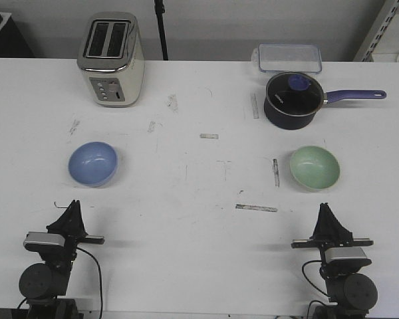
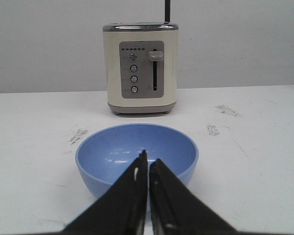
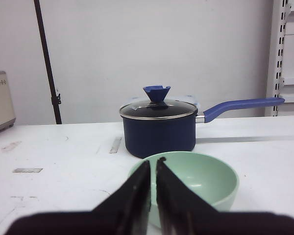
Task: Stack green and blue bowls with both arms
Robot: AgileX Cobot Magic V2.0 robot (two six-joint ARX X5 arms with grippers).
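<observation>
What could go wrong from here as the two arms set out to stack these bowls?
1. Both tools, left and right, look shut; unopened, they may shove the blue bowl and green bowl instead of gripping.
2. The saucepan stands just behind the green bowl, so an overshoot could knock it.
3. Glossy rims may slip.

Gloss on the bowls, scuffs on the tabletop

Blue bowl (image 2: pixel 137 154) gleams glossy and smooth, green bowl (image 3: pixel 206 183) shines the same. Tabletop (image 1: pixel 199 179) reads matt white, scuffed with grey marks. Toaster (image 2: pixel 141 68) shows a cream satin body with brushed metal trim. Saucepan (image 3: pixel 159 129) has a dark navy enamel-like sheen, glass lid with metal rim, and a smooth purple-blue handle. Both end effectors' fingers (image 2: pixel 132 196) look matt black.
</observation>
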